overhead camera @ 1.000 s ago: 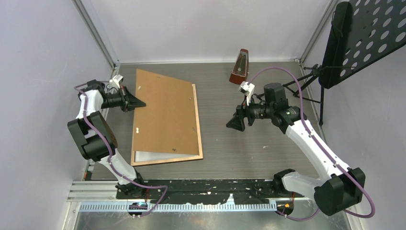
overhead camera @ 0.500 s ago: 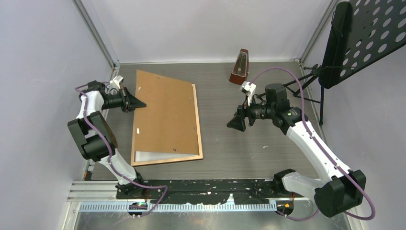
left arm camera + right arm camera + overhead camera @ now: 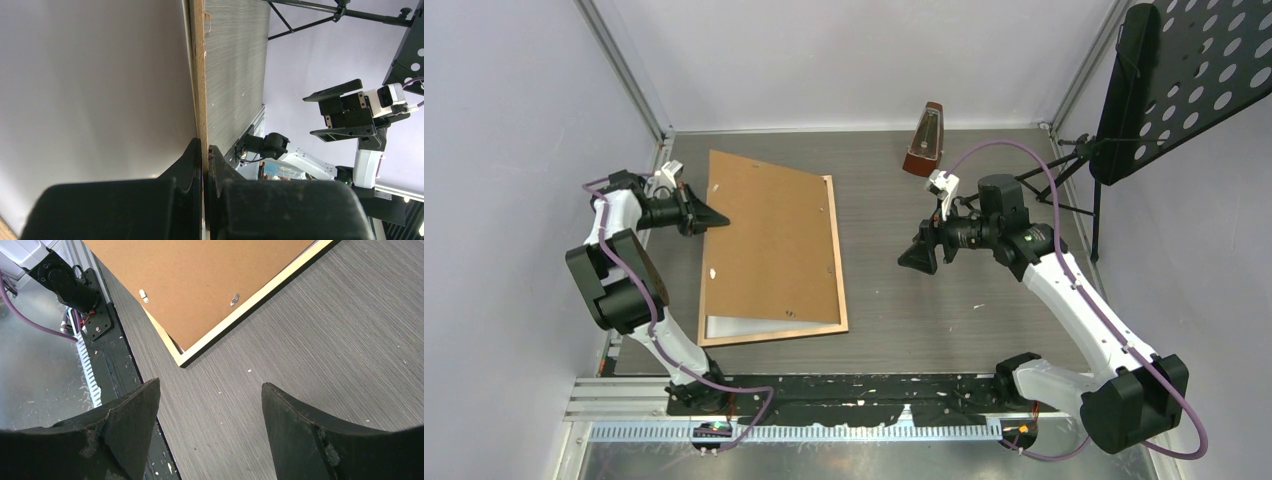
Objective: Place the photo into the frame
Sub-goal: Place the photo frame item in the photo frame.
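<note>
Change: the backing board has sunk a little on its raised left side, and the right arm's elbow has drifted slightly outward. Nothing else has shifted.
Photo: a pale strip shows at the near end of the frame, under the board's near edge. It is probably the print's white reverse, lying face down inside.
Frame: flat on the tabletop, left of centre, with its light wooden back up so it can be loaded from behind.
Right tool: released, jaws wide and empty, hovering over bare tabletop to the right of the frame. It seems to be waiting clear of the board, perhaps for the clips.
Backing board: brown, tilted, its right edge resting along the frame's right border.
Left tool: clenched on the board's thin left edge, holding that side up; I judge it is lowering the board over the print.
Far end: a metronome by the back wall and a black music stand at far right, both well apart from the work.
</note>
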`<state>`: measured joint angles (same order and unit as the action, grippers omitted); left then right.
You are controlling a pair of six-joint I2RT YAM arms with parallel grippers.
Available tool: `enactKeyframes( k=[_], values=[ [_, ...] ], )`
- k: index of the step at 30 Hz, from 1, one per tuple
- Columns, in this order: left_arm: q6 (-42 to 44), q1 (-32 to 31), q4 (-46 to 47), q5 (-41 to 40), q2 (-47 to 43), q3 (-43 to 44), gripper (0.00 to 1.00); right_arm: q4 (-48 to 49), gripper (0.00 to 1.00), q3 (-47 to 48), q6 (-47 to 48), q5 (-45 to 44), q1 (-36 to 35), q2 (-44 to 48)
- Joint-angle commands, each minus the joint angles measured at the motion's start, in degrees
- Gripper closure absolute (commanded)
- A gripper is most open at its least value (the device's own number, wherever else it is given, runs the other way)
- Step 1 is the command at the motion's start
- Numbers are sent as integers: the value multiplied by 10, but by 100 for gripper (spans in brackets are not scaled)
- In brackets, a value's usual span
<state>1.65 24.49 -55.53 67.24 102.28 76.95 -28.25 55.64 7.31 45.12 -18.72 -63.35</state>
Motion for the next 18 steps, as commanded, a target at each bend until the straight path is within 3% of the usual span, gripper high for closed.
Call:
enactKeyframes(
  k=[1,18],
  values=[
    [6,-2,-14,28,7,11,100,24,20,0,-4,9,4,16],
    [33,-7,-40,15,26,33,100,26,20,-2,-6,12,7,16]
  ],
)
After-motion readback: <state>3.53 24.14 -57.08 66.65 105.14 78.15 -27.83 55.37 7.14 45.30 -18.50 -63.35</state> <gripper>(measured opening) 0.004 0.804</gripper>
